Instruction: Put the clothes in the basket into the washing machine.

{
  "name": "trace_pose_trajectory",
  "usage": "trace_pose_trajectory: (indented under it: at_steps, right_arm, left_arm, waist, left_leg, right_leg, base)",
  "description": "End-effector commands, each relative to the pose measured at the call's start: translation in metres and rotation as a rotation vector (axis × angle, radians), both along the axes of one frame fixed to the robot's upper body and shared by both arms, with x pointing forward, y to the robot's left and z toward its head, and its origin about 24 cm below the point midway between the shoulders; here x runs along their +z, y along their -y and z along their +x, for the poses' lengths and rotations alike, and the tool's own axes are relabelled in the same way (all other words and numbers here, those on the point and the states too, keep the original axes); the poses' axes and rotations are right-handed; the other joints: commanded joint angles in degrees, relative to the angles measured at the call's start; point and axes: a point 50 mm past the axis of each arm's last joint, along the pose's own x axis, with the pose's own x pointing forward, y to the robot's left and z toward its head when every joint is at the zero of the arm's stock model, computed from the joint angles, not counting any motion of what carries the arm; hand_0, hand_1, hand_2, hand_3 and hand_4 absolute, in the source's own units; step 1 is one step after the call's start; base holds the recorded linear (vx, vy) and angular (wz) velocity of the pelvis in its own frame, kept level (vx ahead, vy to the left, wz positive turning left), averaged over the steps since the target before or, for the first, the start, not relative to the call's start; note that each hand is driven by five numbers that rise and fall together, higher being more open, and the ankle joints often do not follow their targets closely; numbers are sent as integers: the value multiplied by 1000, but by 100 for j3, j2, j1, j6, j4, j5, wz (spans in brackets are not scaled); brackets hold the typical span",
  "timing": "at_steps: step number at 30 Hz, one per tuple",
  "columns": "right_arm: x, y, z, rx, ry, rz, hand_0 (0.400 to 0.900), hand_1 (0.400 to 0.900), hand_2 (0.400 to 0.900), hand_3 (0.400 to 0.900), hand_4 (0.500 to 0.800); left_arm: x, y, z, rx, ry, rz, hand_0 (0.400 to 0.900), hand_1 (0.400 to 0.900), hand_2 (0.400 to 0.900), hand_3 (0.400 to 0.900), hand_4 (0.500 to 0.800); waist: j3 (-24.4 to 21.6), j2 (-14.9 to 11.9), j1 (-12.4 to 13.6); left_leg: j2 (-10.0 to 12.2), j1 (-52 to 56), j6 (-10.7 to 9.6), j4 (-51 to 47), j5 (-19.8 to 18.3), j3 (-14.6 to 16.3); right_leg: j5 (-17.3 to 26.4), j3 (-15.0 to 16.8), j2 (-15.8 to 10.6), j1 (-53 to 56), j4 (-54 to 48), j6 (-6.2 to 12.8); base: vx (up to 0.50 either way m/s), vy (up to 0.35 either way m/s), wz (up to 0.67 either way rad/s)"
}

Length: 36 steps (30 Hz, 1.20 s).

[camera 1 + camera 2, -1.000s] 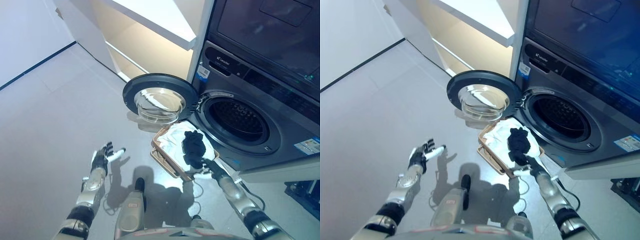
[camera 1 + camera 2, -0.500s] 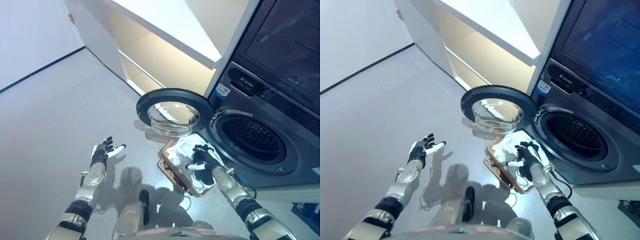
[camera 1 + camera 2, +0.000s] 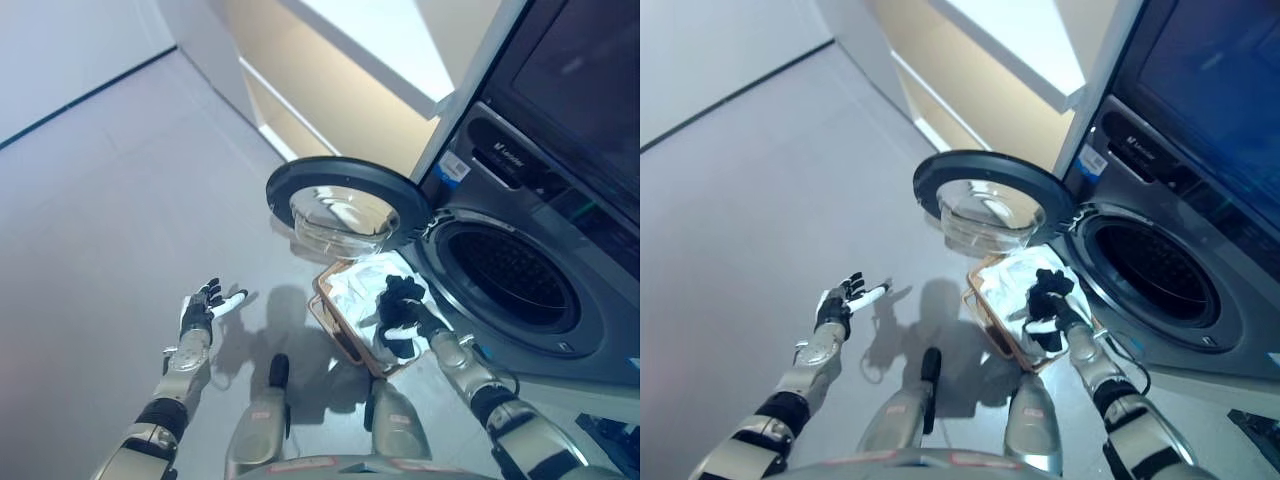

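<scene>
pale clothes (image 3: 362,290) lie beneath right hand (image 3: 402,312) in basket (image 3: 330,322), fingers spread.

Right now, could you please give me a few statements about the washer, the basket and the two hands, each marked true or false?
1. The washing machine door is shut. False: it stands swung open to the left.
2. The basket sits on the floor before the drum opening. True.
3. The right hand is over the basket. True.
4. The left hand is inside the drum. False: it is open above the floor, left of the basket.
5. White clothes lie in the basket. True.
</scene>
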Motion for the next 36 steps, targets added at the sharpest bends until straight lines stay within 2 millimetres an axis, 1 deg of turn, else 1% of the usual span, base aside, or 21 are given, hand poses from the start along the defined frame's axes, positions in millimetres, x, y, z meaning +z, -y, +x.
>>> trace_pose_trajectory:
  at_steps: [1,3,4,7,8,10,11,12,16,19,20,22,24,27,30,33,36]
  right_arm:
    - [41,4,41,-109,206,-16,900,900,900,900,800]
    - [48,12,47,-196,225,-14,900,900,900,900,800]
    - [56,13,54,-226,253,-17,900,900,900,900,800]
    - [80,28,68,-322,314,-17,900,900,900,900,800]
    - [89,36,71,-347,336,-24,900,900,900,900,800]
    - [98,46,74,-366,347,-53,900,900,900,900,800]
    - [106,51,77,-373,367,-65,900,900,900,900,800]
    - [110,57,77,-383,370,-77,900,900,900,900,800]
    - [140,83,82,-444,417,-131,900,900,900,900,800]
    - [158,103,80,-486,430,-186,900,900,900,900,800]
    - [162,104,81,-484,435,-200,900,900,900,900,800]
    - [169,114,79,-501,429,-246,900,900,900,900,800]
    - [177,120,78,-513,432,-270,900,900,900,900,800]
    - [178,120,79,-511,432,-268,900,900,900,900,800]
    - [178,112,83,-495,454,-236,900,900,900,900,800]
    - [178,98,91,-465,477,-195,900,900,900,900,800]
    - [181,76,103,-424,519,-126,900,900,900,900,800]
  left_arm:
    - [63,-3,44,19,316,32,900,900,900,900,800]
    - [68,4,46,5,345,27,900,900,900,900,800]
    - [70,8,47,-1,349,30,900,900,900,900,800]
    - [74,15,50,-19,375,10,900,900,900,900,800]
    - [78,18,52,-29,394,1,900,900,900,900,800]
    - [81,24,53,-39,412,-24,900,900,900,900,800]
    - [85,27,54,-46,431,-40,900,900,900,900,800]
    - [88,29,54,-50,443,-48,900,900,900,900,800]
    - [103,35,56,-82,511,-62,900,900,900,900,800]
    - [117,42,59,-108,568,-82,900,900,900,900,800]
    - [120,43,59,-113,579,-86,900,900,900,900,800]
    - [123,48,61,-135,591,-88,900,900,900,900,800]
    - [124,51,61,-143,592,-92,900,900,900,900,800]
    - [127,49,64,-126,603,-98,900,900,900,900,800]
    - [134,51,67,-121,630,-103,900,900,900,900,800]
    - [140,53,70,-118,648,-106,900,900,900,900,800]
    - [149,51,72,-109,682,-100,900,900,900,900,800]
  waist:
    - [81,-206,154]
    - [202,-49,181]
    - [250,29,199]
    - [404,238,236]
    - [451,315,237]
    - [502,423,227]
    - [549,470,214]
    - [570,511,204]
    - [729,695,198]
    - [865,801,201]
    - [889,814,191]
    - [976,854,169]
    - [1053,897,157]
    - [1136,892,114]
    - [1136,904,68]
    - [1137,894,40]
    - [1137,868,13]
  left_leg:
    - [-71,103,-241,282,-359,-82]
    - [54,-36,-306,72,-203,-80]
    - [76,-122,-323,29,-152,-44]
    - [92,-324,-341,-27,-121,101]
    - [84,-443,-347,10,-123,142]
    - [46,-612,-350,80,-131,200]
    - [21,-702,-348,133,-129,212]
    - [-8,-790,-348,179,-140,225]
    - [-101,-1124,-339,355,-180,292]
    - [-147,-1407,-327,557,-243,377]
    - [-148,-1493,-322,641,-271,397]
    - [-178,-1609,-308,773,-321,423]
    - [-180,-1680,-295,923,-406,434]
    - [-204,-1730,-262,1009,-475,466]
    - [-248,-1930,-232,1107,-513,500]
    - [-279,-2158,-215,1247,-553,522]
    - [-310,-2419,-207,1419,-605,541]
  right_leg:
    - [263,217,-548,-444,480,388]
    - [270,122,-547,-634,474,376]
    - [295,117,-554,-724,461,373]
    - [352,176,-576,-1070,484,385]
    - [359,220,-594,-1215,529,387]
    - [364,306,-605,-1397,589,375]
    - [371,346,-615,-1505,650,371]
    - [373,394,-626,-1609,698,369]
    - [400,496,-643,-2009,847,364]
    - [417,553,-668,-2290,936,368]
    - [420,594,-657,-2351,960,362]
    - [416,650,-634,-2462,1009,347]
    - [384,703,-604,-2522,1094,339]
    - [363,778,-577,-2622,1152,321]
    - [358,850,-545,-2811,1205,307]
    - [362,872,-535,-2966,1216,283]
    - [358,880,-514,-3160,1262,256]
  base:
    - [-56,-144,30]
    - [-78,-91,10]
    - [-58,-33,-10]
    - [-66,10,-26]
    - [-83,27,-16]
    - [-72,28,-7]
    - [-69,33,-5]
    - [-71,43,-8]
    - [-67,34,-12]
    - [-69,25,-14]
    - [-49,12,-11]
    - [-35,10,-11]
    - [-4,10,-13]
    - [-3,6,-13]
    - [-8,12,-5]
    - [-14,9,-3]
    - [-34,6,-2]
